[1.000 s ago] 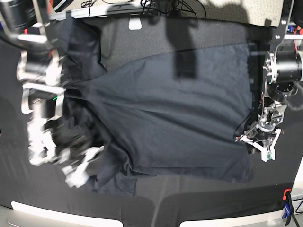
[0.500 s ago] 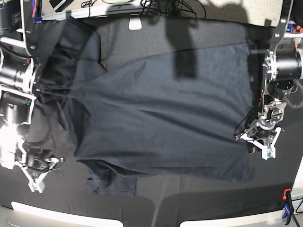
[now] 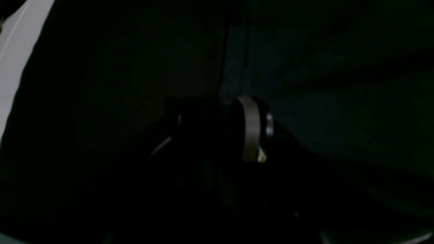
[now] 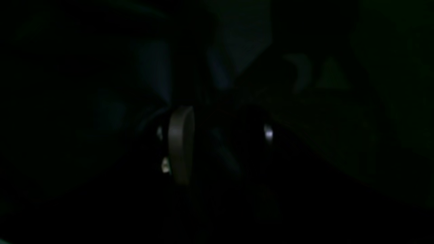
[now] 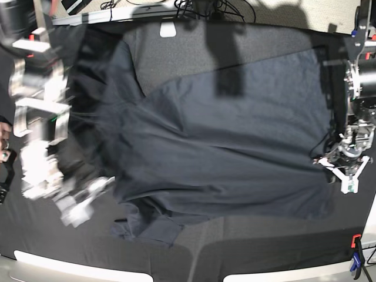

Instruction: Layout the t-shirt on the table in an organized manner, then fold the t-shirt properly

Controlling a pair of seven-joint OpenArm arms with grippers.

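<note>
We see the right gripper (image 5: 79, 205) has just let go, its jaws now spread beside the t-shirt (image 5: 223, 147) sprawled across the table (image 5: 47, 247), while the left gripper (image 5: 346, 176) draws the shirt's edge outward, so spreading continues.

We find no readable text, label, brand, number or sign in any view. Both wrist views are too dark for lettering. In the base view the t-shirt (image 5: 235, 141) and the table (image 5: 264, 247) show no print we can read.
</note>
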